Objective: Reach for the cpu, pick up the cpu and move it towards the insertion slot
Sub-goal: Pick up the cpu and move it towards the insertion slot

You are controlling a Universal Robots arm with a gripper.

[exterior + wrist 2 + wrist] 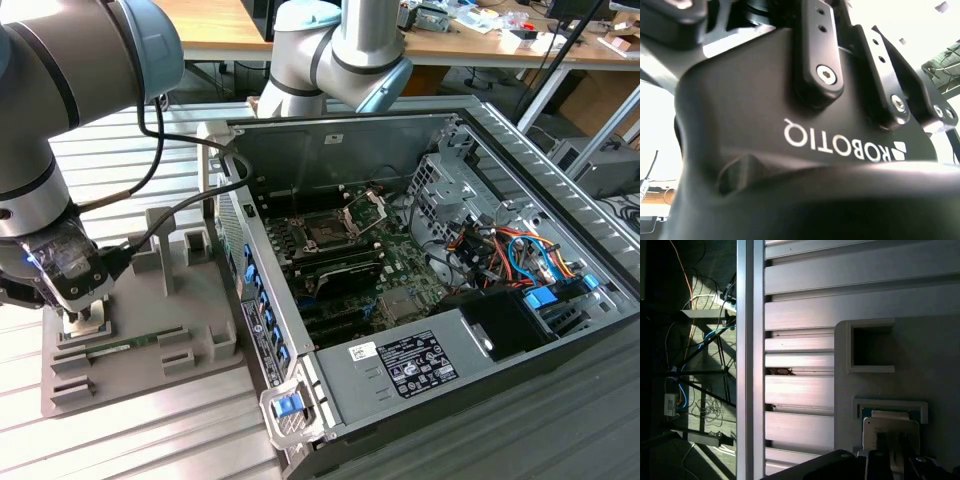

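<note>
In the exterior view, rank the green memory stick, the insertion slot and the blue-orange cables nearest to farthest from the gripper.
1. green memory stick, on the grey fixture by the gripper.
2. insertion slot, around the view's middle.
3. blue-orange cables, toward the exterior view's right.

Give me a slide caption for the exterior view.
Robot gripper down at the grey fixture, beside the open computer case with its insertion slot.

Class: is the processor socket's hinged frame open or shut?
Open. In the exterior view the hinged silver metal frame stands swung up beside the square dark processor socket, leaving it uncovered.
</note>
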